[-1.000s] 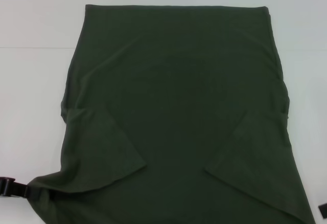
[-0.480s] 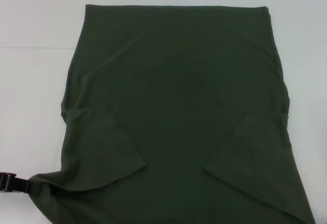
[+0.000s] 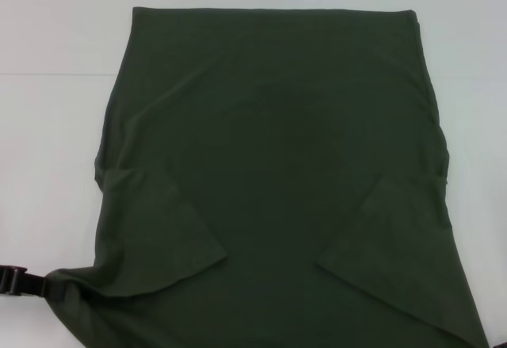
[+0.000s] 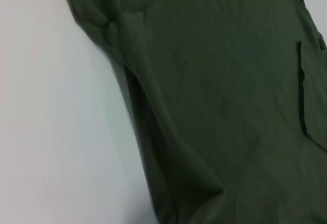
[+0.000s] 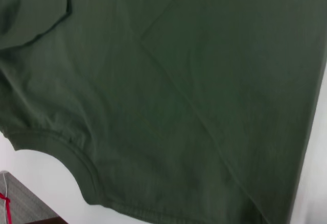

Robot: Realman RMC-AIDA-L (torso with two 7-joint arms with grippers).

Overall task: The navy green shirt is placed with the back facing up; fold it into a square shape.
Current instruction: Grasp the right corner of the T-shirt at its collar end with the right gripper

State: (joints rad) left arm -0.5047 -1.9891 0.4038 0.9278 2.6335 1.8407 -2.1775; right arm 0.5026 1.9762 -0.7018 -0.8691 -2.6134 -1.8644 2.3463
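Olive shirt, sleeves folded in

The navy green shirt (image 3: 277, 181) lies plain-side up on the white table (image 3: 47, 166); left end effector (image 3: 20, 281) touches its near-left corner, grip unclear.

Only a small part of the robot's left gripper (image 3: 17, 279) shows at the near left edge: a black, blocky piece with a dark reddish tint on top

Lab-like test bench — bare white tabletop (image 3: 55, 142), plain white backdrop (image 3: 63, 15) behind.
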